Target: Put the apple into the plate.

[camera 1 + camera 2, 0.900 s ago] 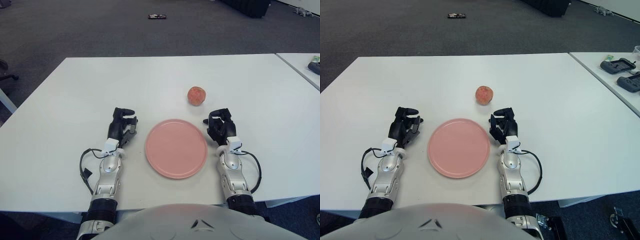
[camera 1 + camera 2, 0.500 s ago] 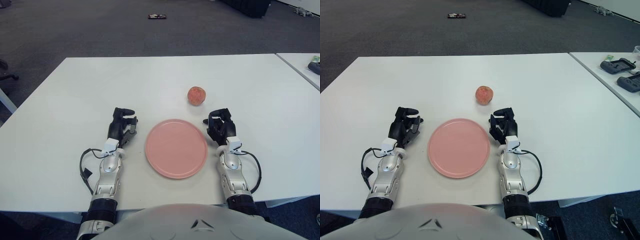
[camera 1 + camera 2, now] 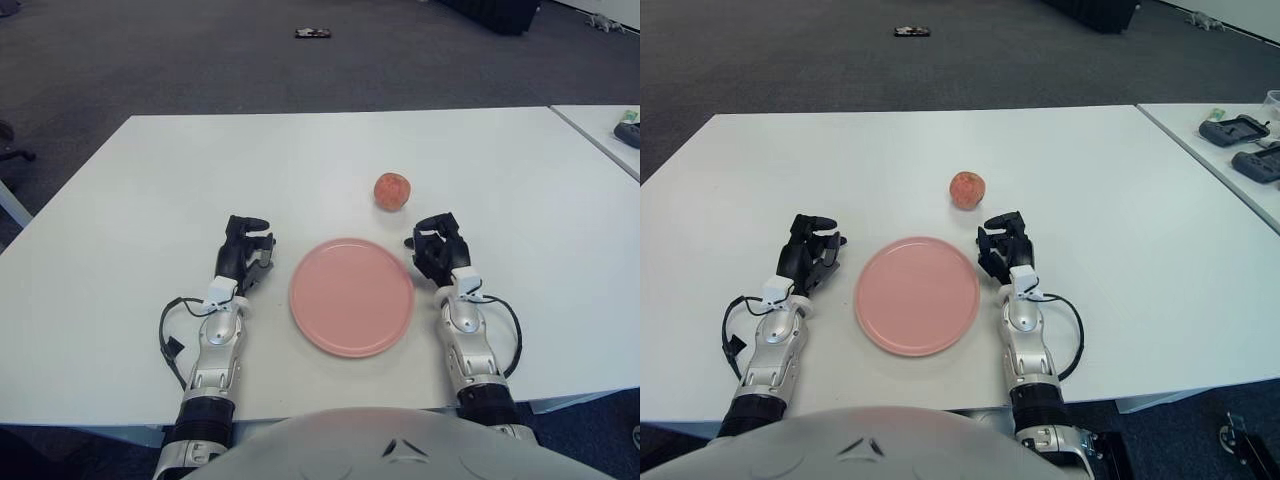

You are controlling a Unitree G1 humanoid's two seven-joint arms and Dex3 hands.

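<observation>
apple on table, beyond plate's far right rim, apart from it | plate pink, bare, between the hands | right hand just right of plate (near apple, not touching), fingers curled, holding nothing | left hand left of plate, fingers curled, empty

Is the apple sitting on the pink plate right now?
No, the apple sits on the white table beyond the plate, apart from its rim, with the right hand just short of it.
</observation>
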